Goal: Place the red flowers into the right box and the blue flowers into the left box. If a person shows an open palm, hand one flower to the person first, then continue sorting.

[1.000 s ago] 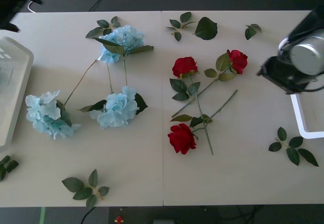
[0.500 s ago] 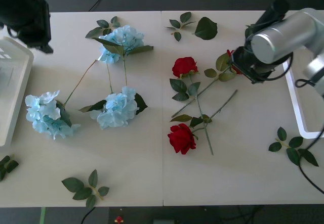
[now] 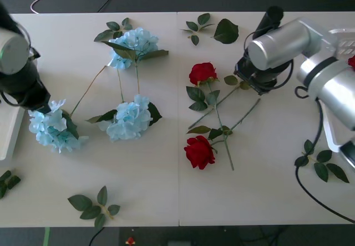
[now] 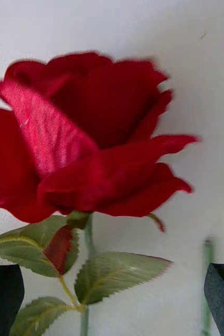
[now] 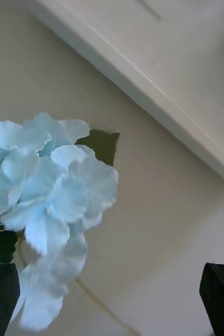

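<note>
Right gripper (image 4: 112,299) down over the far right rose (image 4: 85,142), black fingertips (image 4: 222,296) spread apart at either side of its stem and leaves, nothing clamped. In the front view, right arm (image 3: 277,43) reaching in from the right across the table (image 3: 166,190), covering that rose. Two more red roses lying free on the right half: one (image 3: 202,73) just left of the arm's end, one (image 3: 199,152) nearer the front edge, stems crossing between them. A sliver of red (image 3: 351,61) at the right edge inside the right box (image 3: 328,132), too small to identify. Left gripper (image 5: 112,299) low over the leftmost blue hydrangea (image 5: 43,199), fingers apart, the bloom sitting toward one finger (image 5: 1,294), not gripped. In the front view, left arm (image 3: 19,71) touching the top of that hydrangea (image 3: 52,126) near the left edge, with the left box (image 3: 11,129) just beside it, white rim also running across the left wrist view (image 5: 143,100). Two further blue hydrangeas on the left half: one (image 3: 133,43) near the far edge, one (image 3: 128,119) mid-table, stems lying between them. Loose green leaf sprigs scattered about: front left (image 3: 94,204), far centre (image 3: 213,28), front right (image 3: 319,162).
</note>
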